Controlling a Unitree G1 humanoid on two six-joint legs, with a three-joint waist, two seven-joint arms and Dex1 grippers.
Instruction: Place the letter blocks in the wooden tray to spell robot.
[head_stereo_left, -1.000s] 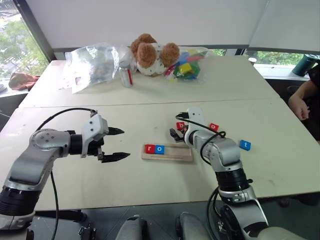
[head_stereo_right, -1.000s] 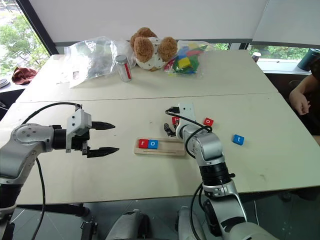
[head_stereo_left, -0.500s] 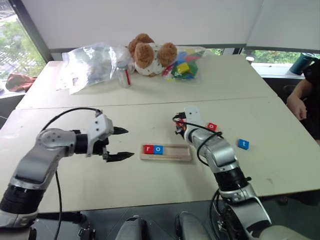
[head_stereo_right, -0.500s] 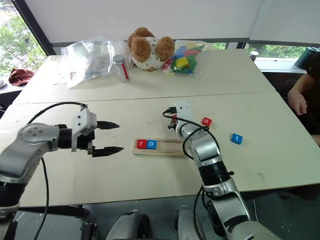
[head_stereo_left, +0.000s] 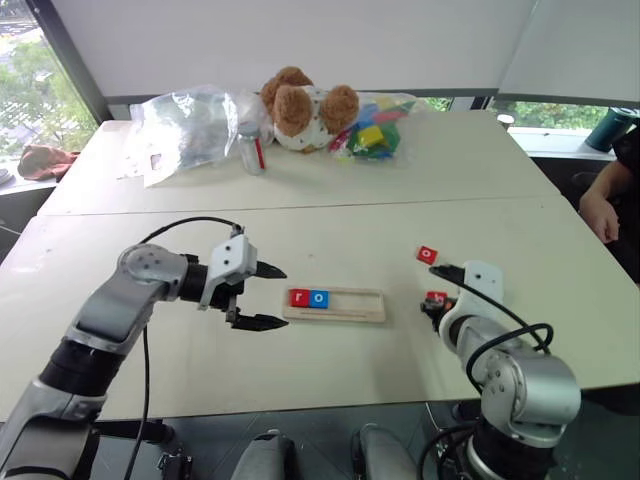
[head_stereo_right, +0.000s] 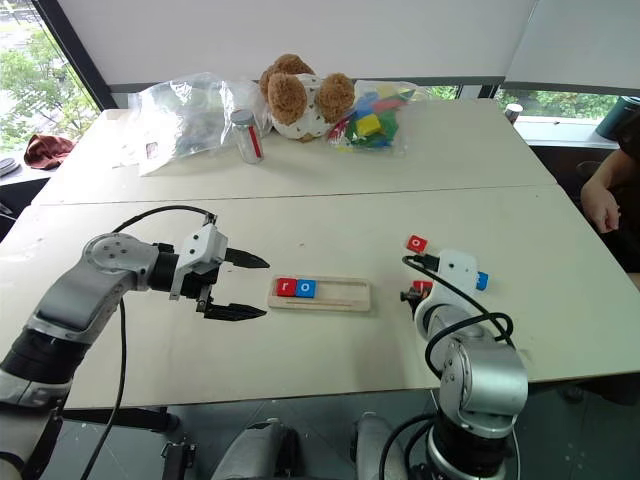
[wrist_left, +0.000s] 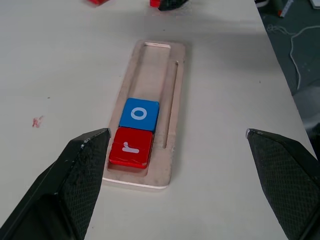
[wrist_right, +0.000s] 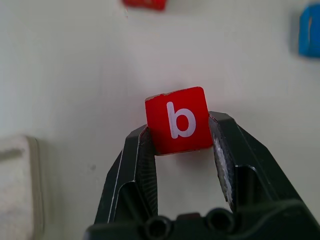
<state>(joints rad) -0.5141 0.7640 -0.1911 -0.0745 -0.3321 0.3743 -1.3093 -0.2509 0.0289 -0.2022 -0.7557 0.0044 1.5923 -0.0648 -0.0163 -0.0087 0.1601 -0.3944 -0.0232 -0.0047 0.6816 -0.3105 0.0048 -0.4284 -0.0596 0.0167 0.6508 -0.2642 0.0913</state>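
Since a second ago my right gripper (wrist_right: 182, 131) has pulled back from the spot behind the wooden tray (head_stereo_left: 334, 305) toward the near right part of the table (head_stereo_left: 300, 230), and its fingers have clamped shut on the red "b" block (wrist_right: 178, 120), which now sits pinched between the two pads, close to the tabletop. My left gripper (head_stereo_left: 266, 296) has edged right toward the tray's left end and hangs there with its fingers spread wide, holding nothing.

Inside the tray's groove, the red "r" block (wrist_left: 131, 147) lies at the left end with the blue "o" block (wrist_left: 139, 114) touching it on its right; the remaining length of the groove holds no tiles. Another red block (head_stereo_left: 427, 254) lies flat on the table just beyond my right gripper, and a blue block (head_stereo_right: 481, 281) peeks out behind my right wrist, nearer the right edge.

Along the far edge sit a teddy bear (head_stereo_left: 305, 108), a clear plastic bag (head_stereo_left: 180, 128), a small jar (head_stereo_left: 252, 148) and a bag of multicoloured toy blocks (head_stereo_left: 372, 132).
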